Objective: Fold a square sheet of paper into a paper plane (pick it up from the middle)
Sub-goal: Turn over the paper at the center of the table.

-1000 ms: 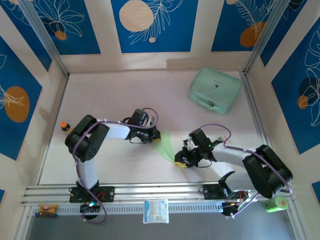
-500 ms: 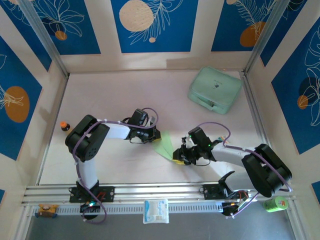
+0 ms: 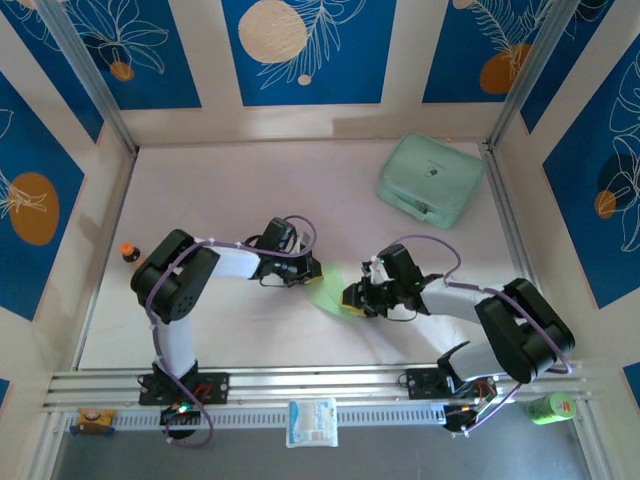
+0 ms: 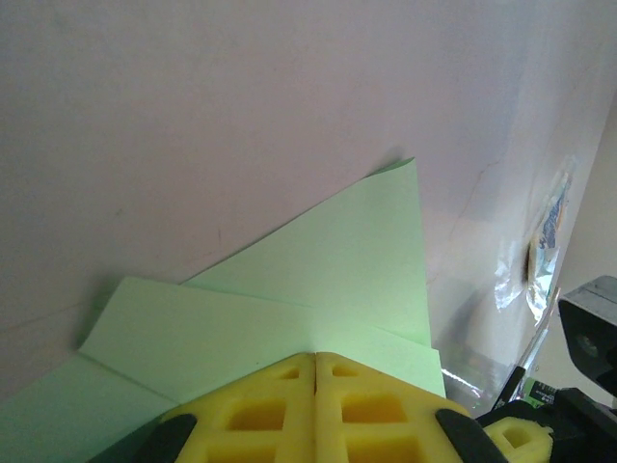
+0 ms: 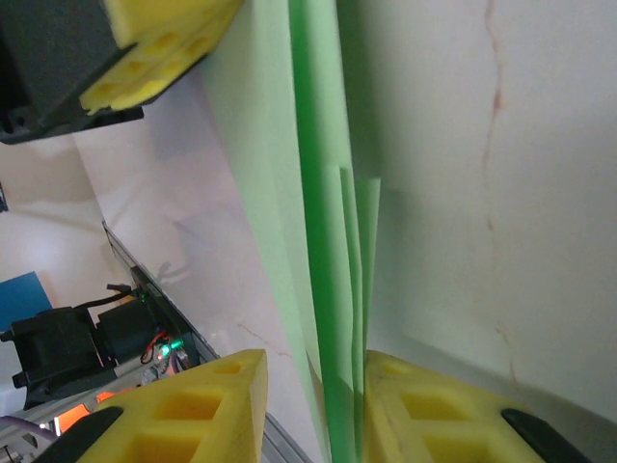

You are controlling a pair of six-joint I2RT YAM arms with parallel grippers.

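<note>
**Edges and open room.** Pale table (image 3: 220, 190), walled by blue-patterned panels on the far, left and right sides, with a metal rail (image 3: 300, 385) along the near edge. The far and left parts of the surface are broad and bare. Mint-green case (image 3: 430, 180) in the far right corner. Small orange-capped bottle (image 3: 129, 252) at the left edge, beside the left arm's elbow. White-and-blue packet (image 3: 312, 422) and green can (image 3: 553, 407) lie beyond the rail, off the working surface. The two grippers are close together, well apart from the walls and the case.

**Sheet of paper** (image 3: 328, 291). Light green, part-folded with a centre crease, in the near middle of the table. It spans the short gap between the two grippers, the left at its far-left end and the right at its near-right end.

**Left gripper** (image 4: 315, 359). The yellow fingers are pressed together with no gap. They rest on top of the paper, pressing it down.

**Right gripper** (image 5: 313, 371). The jaws are part-way apart, and the folded layers stand edge-on in the gap. One finger lies against the paper and a sliver of table shows at the other. There is no firm pinch.
</note>
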